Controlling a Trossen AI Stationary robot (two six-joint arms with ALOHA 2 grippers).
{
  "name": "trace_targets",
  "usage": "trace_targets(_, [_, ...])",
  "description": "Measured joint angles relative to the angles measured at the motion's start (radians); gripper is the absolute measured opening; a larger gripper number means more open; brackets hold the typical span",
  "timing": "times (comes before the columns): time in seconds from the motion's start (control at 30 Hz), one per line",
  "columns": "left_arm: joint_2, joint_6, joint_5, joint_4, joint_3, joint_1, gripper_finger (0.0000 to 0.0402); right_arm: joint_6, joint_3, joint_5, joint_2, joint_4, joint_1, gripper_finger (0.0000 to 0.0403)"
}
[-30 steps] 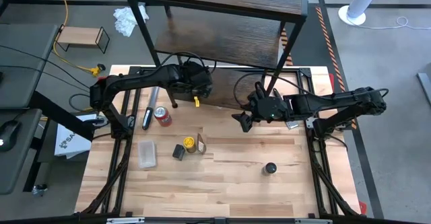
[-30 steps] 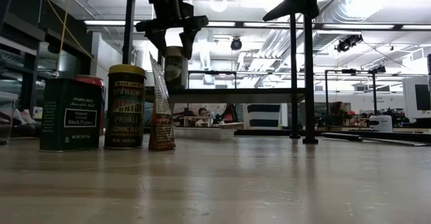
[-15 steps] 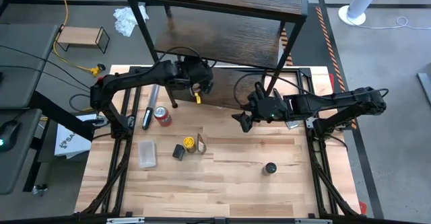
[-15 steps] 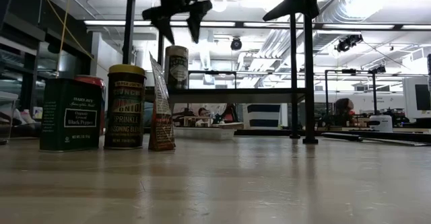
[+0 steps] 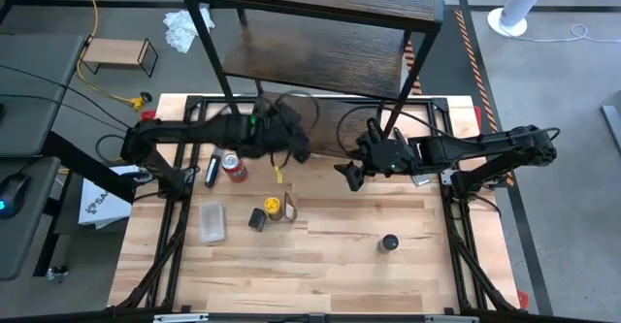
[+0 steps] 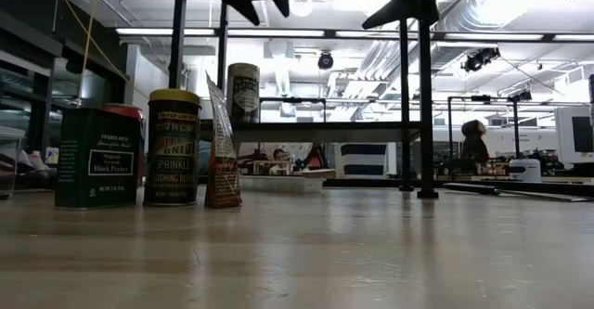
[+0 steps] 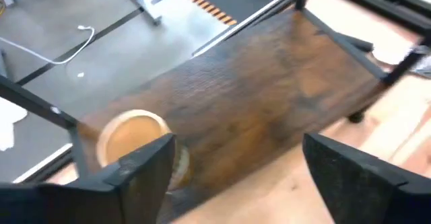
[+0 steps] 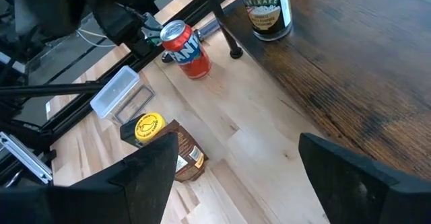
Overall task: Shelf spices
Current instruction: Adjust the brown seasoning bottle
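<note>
- Spices are mostly unshelved, by my reading: nearest on the worktop (image 5: 388, 284) stands the dark greenish jar (image 5: 389, 242), alone toward the right.
- Further back and to the left is a cluster of three things: the small black box (image 5: 256, 219), the yellow-lidded jar (image 5: 273, 206) and a brown pouch (image 5: 289, 207), touching or nearly so. A clear plastic piece (image 5: 212, 221) lies beside them and a red can (image 5: 233, 167) behind.
- Beyond those, the tan-lidded jar (image 8: 267, 9) stands upright on the lowest board of the shelf (image 5: 340, 42), near its left end. I judge that the one placement done; the other jars and the box are left.
- The left gripper (image 5: 281, 148) hangs above the worktop just in front of the shelf's edge, near that jar. Its fingers (image 7: 145, 167) are spread wide, with nothing between them and touching nothing.
- The right gripper (image 5: 351, 176) waits over the worktop near the shelf's right front leg, its fingers (image 8: 151, 167) also parted and empty.
</note>
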State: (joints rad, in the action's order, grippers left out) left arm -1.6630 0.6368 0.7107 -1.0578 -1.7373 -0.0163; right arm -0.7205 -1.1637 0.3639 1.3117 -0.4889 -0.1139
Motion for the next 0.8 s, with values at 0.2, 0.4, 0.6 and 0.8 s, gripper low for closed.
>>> trace_targets(0.2, [0.000, 0.040, 0.026, 0.178, 0.103, -0.069, 0.0182, 0.026, 0.000, 0.002, -0.020, 0.002, -0.011, 0.0304])
trace_targets(0.4, [0.000, 0.041, 0.001, 0.342, 0.198, -0.069, 0.0014, 0.048, 0.000, 0.055, -0.085, -0.003, -0.056, 0.0304])
trace_targets(0.6, [-0.001, -0.023, -0.107, 0.696, 0.333, -0.015, 0.0003, 0.048, 0.000, 0.164, -0.141, -0.008, -0.103, 0.0304])
trace_targets(0.8, [0.000, 0.064, 0.044, 0.672, 0.402, 0.013, 0.0001, 0.023, 0.000, 0.189, -0.155, -0.011, -0.118, 0.0304])
